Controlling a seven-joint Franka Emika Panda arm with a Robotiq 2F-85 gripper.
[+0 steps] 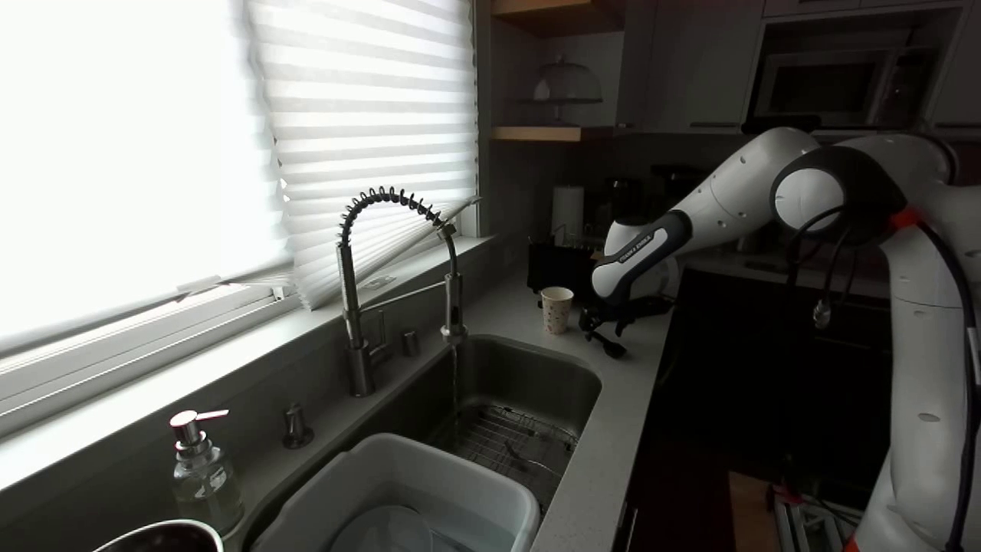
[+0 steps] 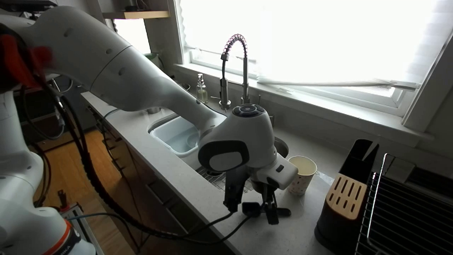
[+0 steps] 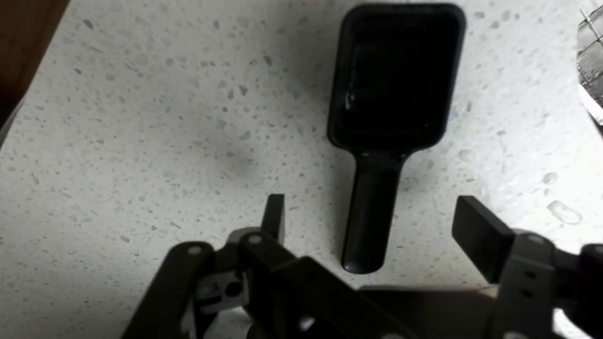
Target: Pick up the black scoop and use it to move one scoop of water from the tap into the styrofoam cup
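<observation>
Black scoop [image 3: 388, 127] on the counter [image 3: 141, 155], its handle between wide-set jaws.
From here, left to right: coil-necked chrome tap [image 1: 350, 295], thinly running; pale, fleck-printed styrofoam cup [image 1: 556, 310]; then the gripper [image 3: 375, 219], fingers spread, holding nothing, the smooth handle lying crosswise to their closing, boxy bowl past the tips.

The arm [image 2: 155, 84] is wearing a white shell [image 1: 736, 192] dotted with grey oval caps [image 2: 122, 71], and "FRANKA EMIKA" lettering [image 1: 635, 249] is marking a black panel [image 1: 677, 226]. Black cables [image 2: 89, 173] are looping alongside, a red-orange band [image 2: 64, 240] is ringing the base [image 2: 26, 225], and a dark button disc [image 2: 247, 110] is topping the wrist [image 2: 253, 131]. The gripper [image 3: 378, 226] is showing black links [image 3: 172, 282], round screw heads [image 3: 194, 250] and blocky pads [image 3: 481, 239].
</observation>
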